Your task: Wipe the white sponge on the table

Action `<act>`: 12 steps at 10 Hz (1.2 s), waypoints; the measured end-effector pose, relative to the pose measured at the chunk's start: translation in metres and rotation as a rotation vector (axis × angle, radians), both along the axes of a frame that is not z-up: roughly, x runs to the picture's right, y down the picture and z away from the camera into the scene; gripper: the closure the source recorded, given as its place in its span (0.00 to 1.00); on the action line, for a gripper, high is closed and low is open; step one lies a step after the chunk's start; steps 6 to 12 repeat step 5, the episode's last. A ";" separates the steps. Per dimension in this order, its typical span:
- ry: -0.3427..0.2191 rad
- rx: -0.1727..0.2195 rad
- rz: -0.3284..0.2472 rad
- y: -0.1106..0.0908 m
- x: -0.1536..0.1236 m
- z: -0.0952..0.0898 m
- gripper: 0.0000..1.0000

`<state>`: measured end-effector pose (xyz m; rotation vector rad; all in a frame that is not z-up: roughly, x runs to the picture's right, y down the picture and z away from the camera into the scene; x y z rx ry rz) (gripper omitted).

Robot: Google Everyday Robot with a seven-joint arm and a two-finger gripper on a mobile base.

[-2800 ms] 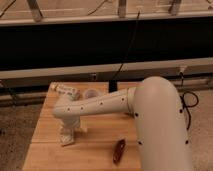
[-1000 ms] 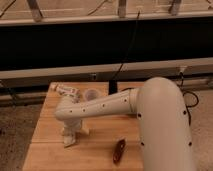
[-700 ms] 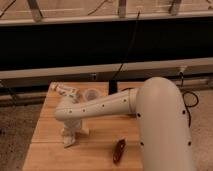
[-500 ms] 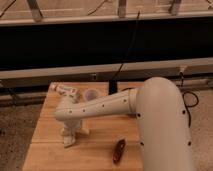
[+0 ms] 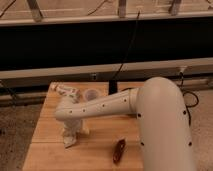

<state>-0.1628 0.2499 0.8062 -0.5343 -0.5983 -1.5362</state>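
Single camera view, looking down over the robot's own arm [image 5: 115, 102] onto a wooden worktop [image 5: 100, 142]. The white arm enters from the lower right, where its thick shoulder segment fills the frame, and runs leftward across the worktop to a bent wrist above the left half of the boards. The claw [image 5: 70, 136] hangs straight down from that wrist and meets the worktop near its front left area. A pale sponge [image 5: 69, 140] lies at the tip of the claw, flat against the wood and touching or just under the claw; whether the claw grips it or only presses on it cannot be told, and how far the claw is spread cannot be told either.

Behind the claw, near the far edge of the worktop, stands a small clear cup [image 5: 91, 94]. To the left of that cup, also behind the claw, lies a crumpled light-coloured packet [image 5: 65, 90]. To the right of the claw and slightly nearer the front edge lies a dark brown elongated object [image 5: 119, 150], well apart from the sponge. Beyond the worktop runs a dark horizontal panel with cables [image 5: 127, 45] hanging across it.
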 end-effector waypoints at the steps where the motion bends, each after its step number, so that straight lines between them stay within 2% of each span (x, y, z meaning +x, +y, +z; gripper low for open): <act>1: 0.000 0.000 -0.001 0.000 0.000 0.000 0.34; 5: -0.004 0.002 -0.001 0.000 -0.003 -0.002 0.72; 12: -0.004 0.002 -0.001 0.000 -0.003 -0.002 0.72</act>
